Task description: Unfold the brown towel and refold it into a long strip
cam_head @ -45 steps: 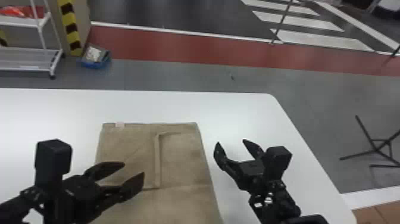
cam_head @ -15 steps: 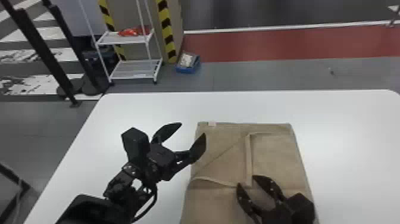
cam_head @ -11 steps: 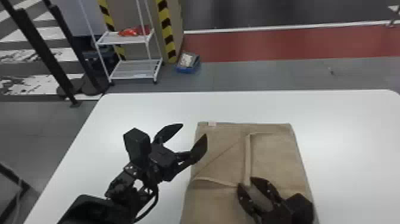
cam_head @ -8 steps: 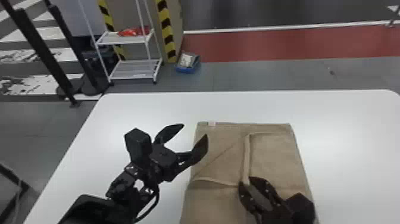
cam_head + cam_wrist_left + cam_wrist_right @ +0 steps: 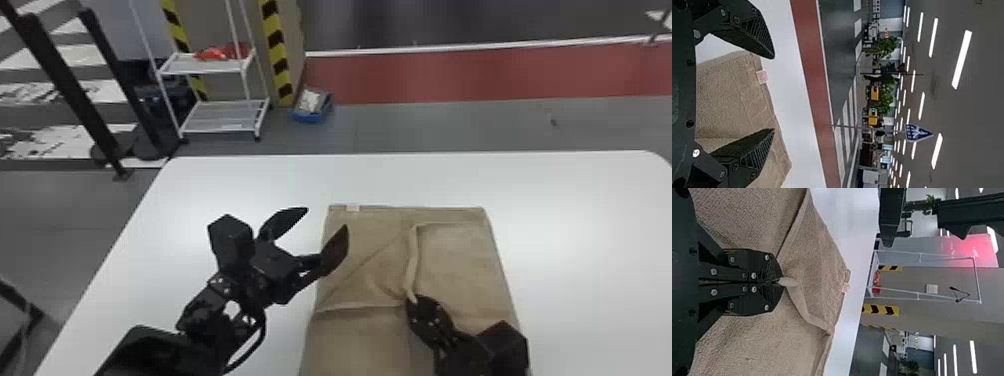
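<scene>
The brown towel (image 5: 370,260) lies folded on the white table, its small label at the far left corner. My right gripper (image 5: 412,300) is over the towel's middle, shut on the lower end of a raised hem strip. In the right wrist view my right gripper (image 5: 781,282) has its fingers together, pinching that hem of the towel (image 5: 809,266). My left gripper (image 5: 325,220) stands open at the towel's left edge, one finger over the cloth. In the left wrist view, the left gripper (image 5: 773,94) has nothing between its spread fingers, with the towel (image 5: 730,94) below.
The white table (image 5: 240,185) extends left, right and beyond the towel. Past its far edge stand a white shelf rack (image 5: 225,117), a blue bin (image 5: 312,112) and black posts (image 5: 70,90) on the floor.
The head view has swung left since the first frame. My right gripper moved onto the towel and has now shut on the hem, creasing the cloth; lately the left arm has barely moved.
</scene>
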Robot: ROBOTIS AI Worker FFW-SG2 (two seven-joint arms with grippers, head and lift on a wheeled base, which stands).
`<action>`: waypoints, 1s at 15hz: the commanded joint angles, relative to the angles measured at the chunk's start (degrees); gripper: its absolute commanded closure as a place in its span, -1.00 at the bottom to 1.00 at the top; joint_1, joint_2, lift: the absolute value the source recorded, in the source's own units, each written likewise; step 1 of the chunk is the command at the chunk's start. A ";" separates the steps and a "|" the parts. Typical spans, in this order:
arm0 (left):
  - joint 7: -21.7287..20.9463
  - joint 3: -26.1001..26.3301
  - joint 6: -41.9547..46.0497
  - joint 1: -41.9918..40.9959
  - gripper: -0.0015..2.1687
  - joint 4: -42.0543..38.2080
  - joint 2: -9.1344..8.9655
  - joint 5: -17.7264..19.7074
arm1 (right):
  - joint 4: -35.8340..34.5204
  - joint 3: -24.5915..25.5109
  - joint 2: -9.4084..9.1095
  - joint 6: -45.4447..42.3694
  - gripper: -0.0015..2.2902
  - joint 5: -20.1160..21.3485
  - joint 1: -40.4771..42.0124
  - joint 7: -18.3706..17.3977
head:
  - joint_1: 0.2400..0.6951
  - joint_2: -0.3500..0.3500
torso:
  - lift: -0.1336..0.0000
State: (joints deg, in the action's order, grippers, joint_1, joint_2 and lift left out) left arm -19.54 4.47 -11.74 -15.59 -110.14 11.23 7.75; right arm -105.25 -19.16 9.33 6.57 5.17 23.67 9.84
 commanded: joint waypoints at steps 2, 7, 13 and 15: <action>0.47 0.19 0.18 0.39 -0.76 0.54 -0.06 -0.11 | 0.04 1.58 0.16 -2.91 0.32 -0.60 0.85 0.00 | 1.00 0.37 | -0.84; 0.65 0.19 1.05 0.56 -0.76 2.12 0.02 -1.07 | -1.63 11.16 0.07 -10.30 0.32 -6.40 5.15 0.00 | 1.00 0.22 | -0.84; 0.91 1.33 3.87 3.99 -0.76 7.57 -0.24 -0.72 | -6.02 25.22 -2.04 -11.53 0.32 -14.40 8.41 2.90 | 1.00 -0.18 | -0.84; 0.91 1.42 3.87 4.25 -0.76 7.83 -0.24 -0.63 | -6.02 30.06 -2.65 -9.95 0.31 -16.24 8.05 3.95 | 1.00 -0.36 | -0.84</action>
State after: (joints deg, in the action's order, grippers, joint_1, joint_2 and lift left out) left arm -18.59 5.81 -7.90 -11.55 -102.53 10.99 7.08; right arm -111.23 7.66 7.05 -4.54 -9.64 32.02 13.61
